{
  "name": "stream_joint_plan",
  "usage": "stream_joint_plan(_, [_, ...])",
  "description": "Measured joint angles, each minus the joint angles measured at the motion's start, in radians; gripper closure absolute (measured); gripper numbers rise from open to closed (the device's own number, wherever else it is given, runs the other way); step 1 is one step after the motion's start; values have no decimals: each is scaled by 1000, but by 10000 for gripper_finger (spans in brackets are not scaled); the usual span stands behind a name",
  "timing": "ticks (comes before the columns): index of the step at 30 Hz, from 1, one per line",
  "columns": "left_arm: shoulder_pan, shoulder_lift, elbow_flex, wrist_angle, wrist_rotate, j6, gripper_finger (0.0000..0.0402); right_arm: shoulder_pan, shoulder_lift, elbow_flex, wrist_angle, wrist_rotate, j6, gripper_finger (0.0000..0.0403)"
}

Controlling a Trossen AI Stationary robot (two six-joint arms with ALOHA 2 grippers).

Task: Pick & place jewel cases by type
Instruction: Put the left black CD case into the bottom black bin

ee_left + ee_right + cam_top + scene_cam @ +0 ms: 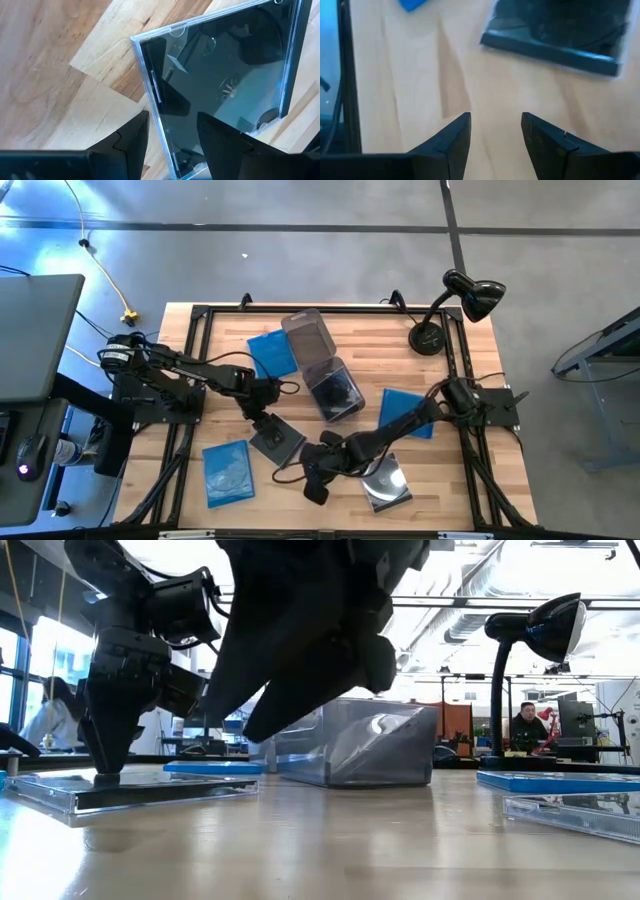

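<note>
A dark jewel case [277, 440] lies flat on the wood near the table's middle front. My left gripper [262, 420] is open and stands over the case's far-left edge [151, 90], one finger over the case's face and one over the wood beside it. My right gripper [315, 483] is open and empty above bare wood near the front edge, just right of that case. Three blue cases lie flat: far left [270, 352], front left [226, 472] and right [408, 412]. A silver-faced case [386, 483] lies at the front right. My left gripper points down with its fingers [131, 135] astride the dark case's edge. In the low view a fingertip [104, 776] reaches down to the case's top [130, 790]. I cannot tell whether it touches. The case lies flat on the table.
Two smoky-grey tubs [320, 365] stand end to end at the table's middle; the nearer one holds something dark. A black desk lamp [450, 310] stands at the far right. Black frame rails [190, 380] run along the table's sides. A person [525, 730] sits in the room behind.
</note>
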Motion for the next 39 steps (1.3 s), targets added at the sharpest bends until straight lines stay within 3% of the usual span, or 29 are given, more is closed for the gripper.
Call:
stream_joint_plan(6, [0,2,0,22,9,-25,234,-17,52,0,-13,11,142,231])
stream_joint_plan(20, [-1,4,-3,148,64,-70,234,-54,99,3,1,135,50,231])
stream_joint_plan(39, [-40,4,-4,314,155,-86,234,-42,96,2,-186,97,125,231])
